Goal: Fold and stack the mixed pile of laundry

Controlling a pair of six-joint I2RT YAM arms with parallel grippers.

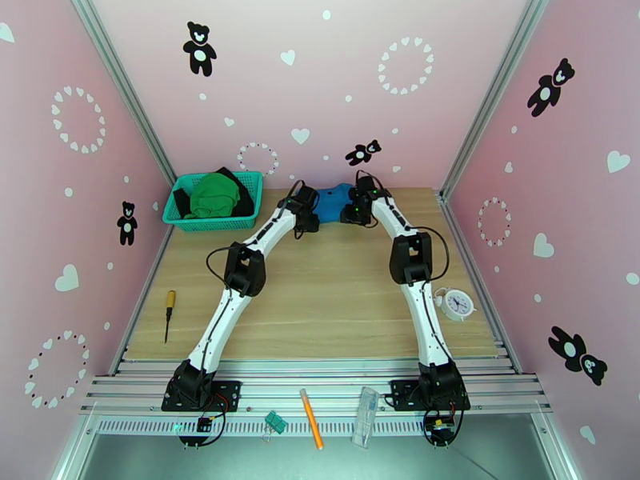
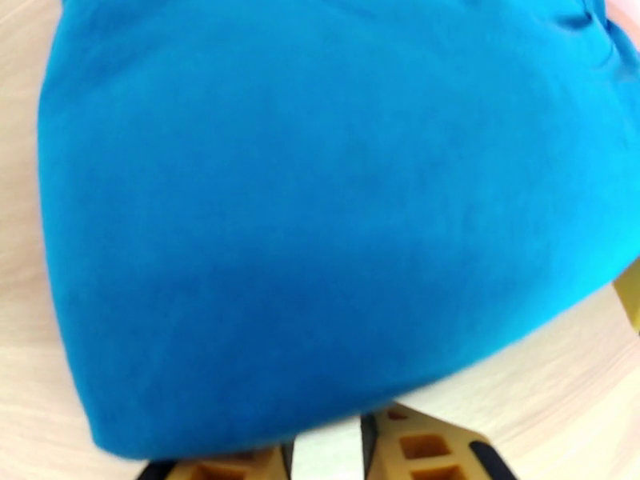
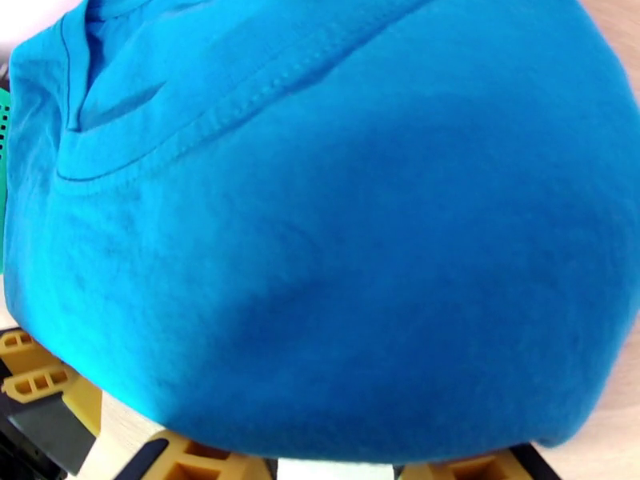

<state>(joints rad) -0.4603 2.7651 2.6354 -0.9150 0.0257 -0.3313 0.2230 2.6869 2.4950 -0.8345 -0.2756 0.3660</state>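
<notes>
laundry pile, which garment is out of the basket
The blue shirt, lying on the wooden table; the green garment and black garment sit in the teal basket.

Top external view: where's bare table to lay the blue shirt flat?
Bare wooden table between left arm and right arm, nearer than the blue cloth shirt. Narrower strip: yellow-handled screwdriver to left arm. Crowded: far edge, teal plastic mesh basket; white alarm clock right.
</notes>
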